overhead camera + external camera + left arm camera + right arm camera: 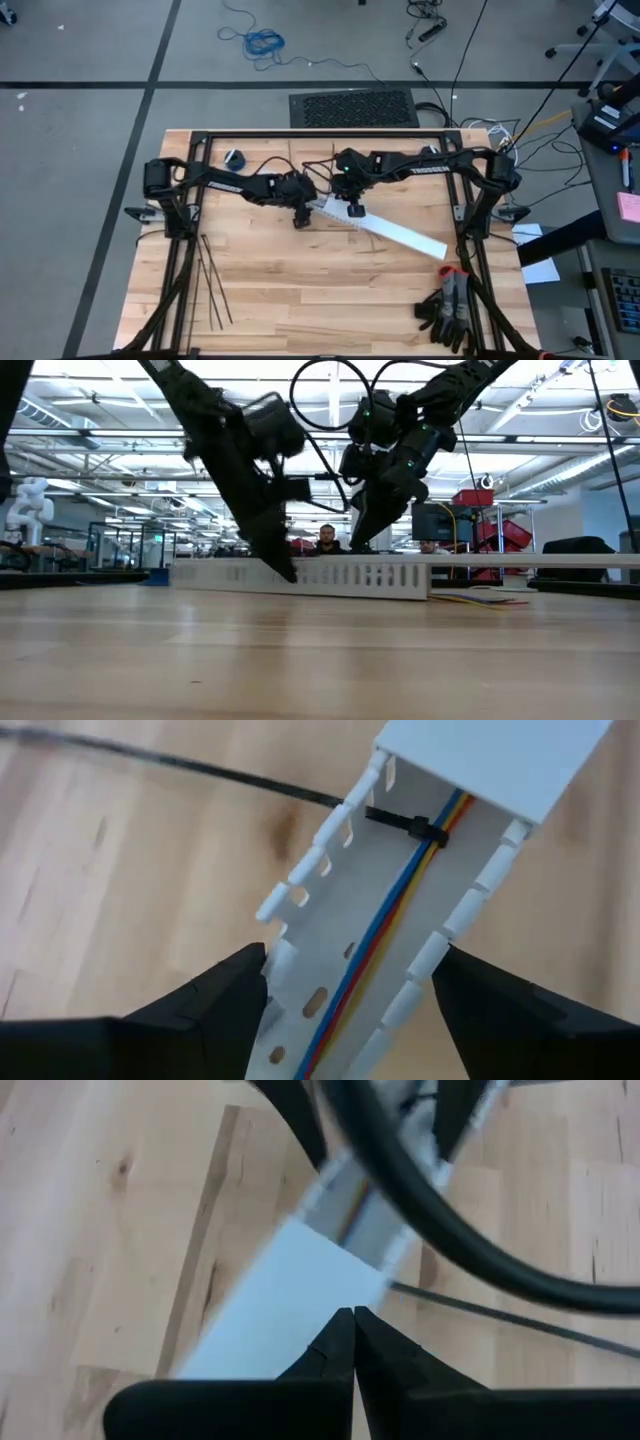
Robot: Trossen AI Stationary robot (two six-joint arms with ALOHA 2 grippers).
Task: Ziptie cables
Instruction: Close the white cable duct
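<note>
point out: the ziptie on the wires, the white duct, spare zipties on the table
ziptie (415,826): left wrist view, its head, on the wires.
white duct (400,234): high view, mid-length of its cover.
spare zipties (212,285): high view, middle of the strips.

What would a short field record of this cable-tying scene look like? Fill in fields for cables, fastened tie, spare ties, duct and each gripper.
cables: blue, red and yellow wires lying along the open duct channel
fastened ziptie: black, around the wires, tail trailing out over the table
spare zipties: loose on the table at the left arm's side
duct: white slotted, partly lidded
left gripper: fingers open, either side of the duct
right gripper: fingers shut, over the duct lid
</note>
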